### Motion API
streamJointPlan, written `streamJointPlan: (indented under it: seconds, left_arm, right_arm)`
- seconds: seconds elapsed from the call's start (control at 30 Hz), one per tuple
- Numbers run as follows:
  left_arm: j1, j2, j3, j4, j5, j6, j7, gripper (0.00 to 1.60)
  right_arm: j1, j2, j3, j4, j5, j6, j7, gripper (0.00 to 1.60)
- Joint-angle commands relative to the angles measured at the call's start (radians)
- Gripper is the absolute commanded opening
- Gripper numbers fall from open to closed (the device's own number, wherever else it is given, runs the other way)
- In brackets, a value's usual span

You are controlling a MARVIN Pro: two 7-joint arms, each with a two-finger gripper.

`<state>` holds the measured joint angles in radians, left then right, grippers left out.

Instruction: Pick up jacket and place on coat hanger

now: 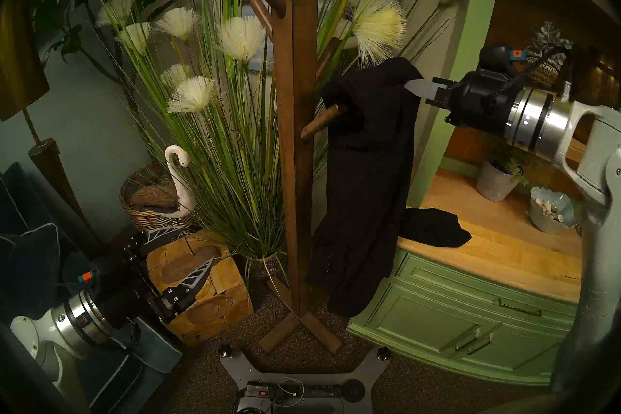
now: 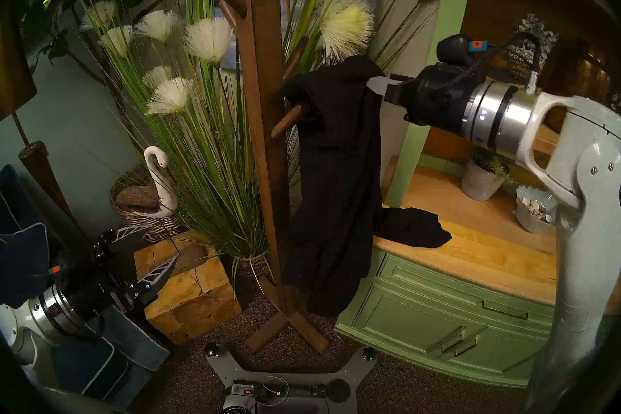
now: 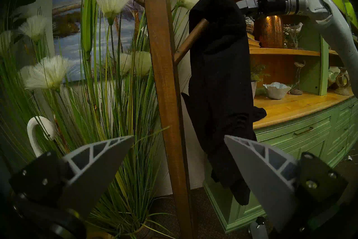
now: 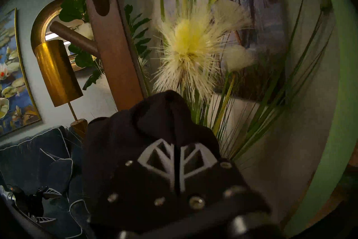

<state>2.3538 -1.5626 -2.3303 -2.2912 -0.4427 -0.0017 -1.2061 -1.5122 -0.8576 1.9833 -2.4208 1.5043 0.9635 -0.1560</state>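
Observation:
The black jacket (image 1: 366, 168) hangs limp beside the brown wooden coat stand (image 1: 292, 134), held up by my right gripper at a low angled peg (image 1: 319, 122). Part of it trails onto the wooden counter (image 1: 433, 227). My right gripper (image 1: 411, 85) is shut on the jacket's top fold, to the right of the peg. In the right wrist view its fingers (image 4: 160, 157) pinch black fabric (image 4: 155, 116) between them. My left gripper (image 1: 195, 245) is open and empty, low at the left, far from the stand. In the left wrist view the jacket (image 3: 219, 77) hangs from my right gripper.
Tall grass with white plumes (image 1: 235, 100) stands behind the stand. A wood block table (image 1: 208, 289), a wicker basket with a white swan (image 1: 174, 181) and a brass floor lamp (image 1: 20, 50) are at left. A green cabinet (image 1: 463, 312) with a potted plant (image 1: 497, 181) and a shell bowl (image 1: 547, 208) is at right.

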Motion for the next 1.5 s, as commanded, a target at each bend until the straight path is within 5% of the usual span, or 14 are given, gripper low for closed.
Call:
streamJointPlan:
  seconds: [0.0,0.17,0.67,0.9,1.47]
  left_arm:
    - [-0.007,0.000,-0.001,-0.019,-0.009,-0.001,-0.001,1.60]
    - [-0.009,-0.002,-0.002,-0.020,-0.008,0.000,-0.003,1.60]
    - [-0.014,-0.007,-0.004,-0.018,-0.002,0.001,-0.009,1.60]
    - [-0.017,-0.010,-0.005,-0.018,0.000,0.002,-0.012,1.60]
    - [-0.023,-0.015,-0.007,-0.017,0.007,0.004,-0.019,1.60]
  right_arm:
    - [-0.110,-0.024,0.119,-0.023,-0.007,-0.004,0.058,0.00]
    - [-0.188,-0.008,0.142,-0.023,-0.010,-0.004,0.159,0.00]
    - [-0.020,0.116,0.034,-0.023,-0.019,-0.020,0.317,0.00]
    - [0.006,0.131,-0.042,-0.023,-0.042,-0.032,0.314,0.00]
    - [0.125,0.078,-0.091,-0.023,-0.061,-0.133,0.232,0.00]
